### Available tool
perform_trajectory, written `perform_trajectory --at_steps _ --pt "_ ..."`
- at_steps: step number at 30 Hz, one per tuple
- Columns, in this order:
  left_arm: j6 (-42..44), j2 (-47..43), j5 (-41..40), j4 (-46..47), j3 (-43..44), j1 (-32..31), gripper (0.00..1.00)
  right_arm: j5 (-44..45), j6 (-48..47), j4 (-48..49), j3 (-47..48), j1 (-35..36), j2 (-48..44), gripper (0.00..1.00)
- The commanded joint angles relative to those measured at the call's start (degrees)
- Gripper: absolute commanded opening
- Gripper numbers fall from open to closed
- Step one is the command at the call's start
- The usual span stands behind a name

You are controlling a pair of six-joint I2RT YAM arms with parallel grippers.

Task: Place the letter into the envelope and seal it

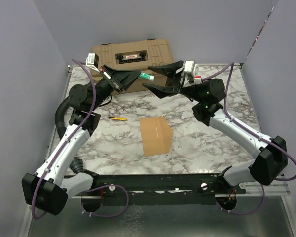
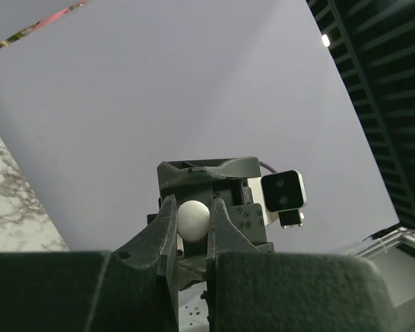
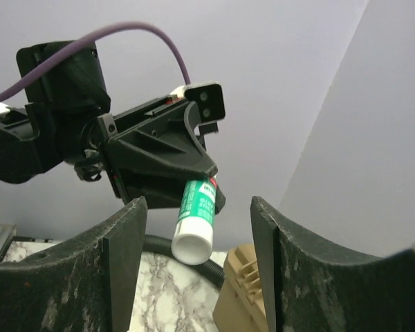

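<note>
**Left tool** [image 1: 133, 75]: raised over the rear of the bench [image 1: 197, 148]. It is closed narrow on a green-and-white glue stick [image 1: 146, 76]. The stick's white end projects past the fingertips toward the right arm.

**Right tool** [image 1: 157, 79]: raised and facing the left tool, with its jaws spread wide. In the right wrist view its fingers stand on either side of the stick's white end, clear of it. It holds nothing.

**Envelope** [image 1: 155, 136]: kraft-brown, lying on the marble-patterned bench near its centre. It is nearer the arm bases than both tools, well apart from them, and neither touches it. Its right portion reads darker than its left. Whether the flap is open or sealed cannot be told.

**Other items:** a small yellow item [image 1: 118, 118] lies on the bench to the left of the envelope. A tan case [image 1: 130, 57] sits at the rear edge, behind both tools.
</note>
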Motion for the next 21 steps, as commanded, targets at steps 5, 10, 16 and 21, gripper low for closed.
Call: perform_trajectory --at_steps 5,10,16,21 --pt "-11.1 -1.2 -2.8 5.7 -3.2 0.3 0.00 -0.1 7.7 13.4 2.2 0.4 6.6 0.65" --pt "-13.8 -1.7 -3.5 6.4 -4.3 0.3 0.00 -0.2 8.9 12.3 3.8 0.5 7.9 0.60" --pt "-16.6 -2.4 -5.4 7.4 -7.0 0.3 0.00 -0.6 10.0 13.5 5.5 0.5 8.8 0.60" --pt "-17.5 -2.2 -5.4 8.4 -7.4 0.3 0.00 -0.9 11.9 13.6 6.8 0.5 10.0 0.63"
